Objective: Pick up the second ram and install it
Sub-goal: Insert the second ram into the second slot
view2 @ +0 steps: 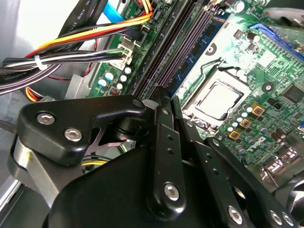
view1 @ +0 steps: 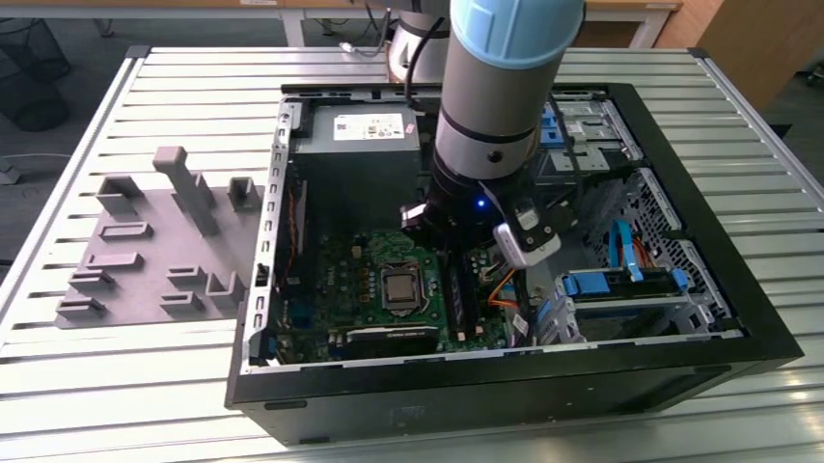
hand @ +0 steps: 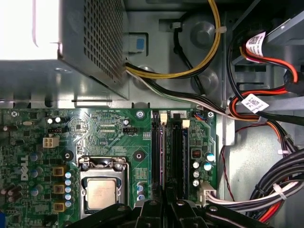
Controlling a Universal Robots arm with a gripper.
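The open computer case (view1: pixel 721 318) holds the motherboard (view1: pixel 386 289), with the pincer (view2: pixel 164 102) over its slots.

We note ribbed silver metal table (view1: pixel 168 386) carrying open black computer case (view1: pixel 721 318); grey plastic holder tray with upright posts (view1: pixel 142 251) beside case, toward exterior view's left.

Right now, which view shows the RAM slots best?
The first wrist view: RAM slots seen square-on, lower end behind the gripper. The second wrist view shows them slanted, near end behind the gripper. In the exterior view the arm covers their far end.
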